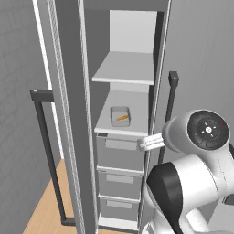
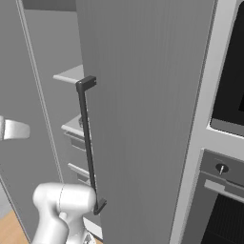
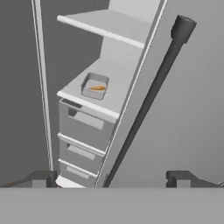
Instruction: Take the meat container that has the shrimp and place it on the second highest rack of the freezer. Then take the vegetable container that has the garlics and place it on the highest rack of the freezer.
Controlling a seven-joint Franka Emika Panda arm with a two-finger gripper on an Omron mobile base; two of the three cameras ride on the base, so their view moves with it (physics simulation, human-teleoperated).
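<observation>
The meat container [image 1: 120,116] sits on the lower white shelf [image 1: 132,103] of the freezer [image 1: 119,151], the shrimp [image 1: 122,118] inside it. The highest rack [image 1: 125,68] is bare, so the vegetable container likely comes next. The end effector [image 3: 111,179] hangs open and empty, outside the freezer beside the door handle [image 3: 148,100].

Risks, as I judge them: the tray rests near the shelf's front, so a careless pass to the top rack could knock it off. The half-open door crowds the right side, and an elbow or wrist swinging back in might strike the handle or push the door shut.
</observation>
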